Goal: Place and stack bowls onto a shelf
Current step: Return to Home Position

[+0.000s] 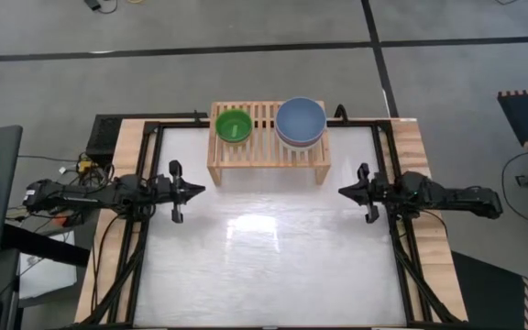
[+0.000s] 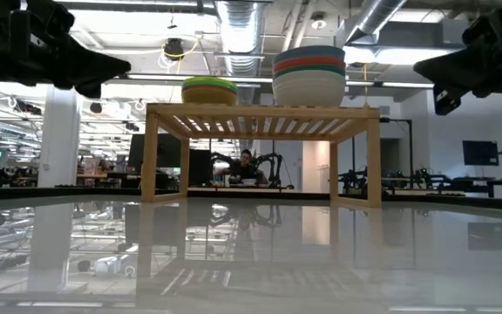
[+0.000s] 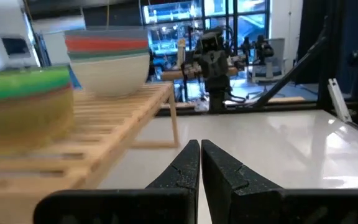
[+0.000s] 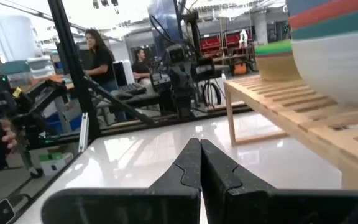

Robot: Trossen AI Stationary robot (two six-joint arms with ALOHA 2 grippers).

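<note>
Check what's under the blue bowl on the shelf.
Wrist views show the blue bowl nested on a red bowl, then a teal-green bowl, then a cream-white bowl resting on the shelf. Their insides are covered; anything inside them cannot be seen.

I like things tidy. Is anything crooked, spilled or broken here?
Nothing stands out. The green-topped stack and the blue-topped stack sit level on the shelf. The left gripper and right gripper are shut and empty, clear of it.
</note>
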